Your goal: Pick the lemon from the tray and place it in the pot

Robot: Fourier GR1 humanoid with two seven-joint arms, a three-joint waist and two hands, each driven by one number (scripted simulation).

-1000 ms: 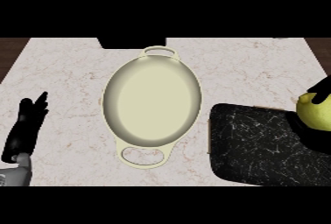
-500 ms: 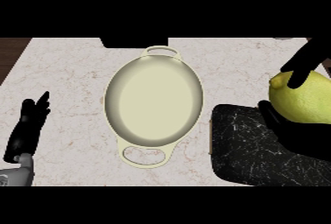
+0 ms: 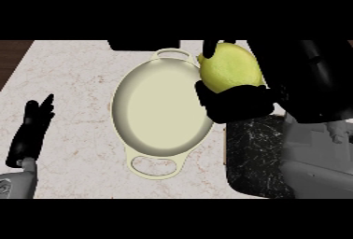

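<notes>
A yellow lemon [image 3: 229, 67] is held in the air by my right hand [image 3: 238, 102], whose fingers and thumb curl round it. The lemon hangs over the right rim of the cream oval pot [image 3: 161, 108], near its far handle. The pot lies in the middle of the marble counter with a loop handle at each end, and nothing lies inside it. The black marbled tray [image 3: 258, 156] sits to the right of the pot, partly hidden by my right forearm. My left hand [image 3: 31, 130] rests open at the left edge, fingers pointing up.
A dark object [image 3: 144, 44] sits at the counter's far edge behind the pot. Bare marble counter [image 3: 76, 84] lies between the left hand and the pot. The counter's left edge shows at the far left corner.
My right hand has carried the lemon up and to the left, from above the tray to over the pot's right rim. The left hand has stayed still.
</notes>
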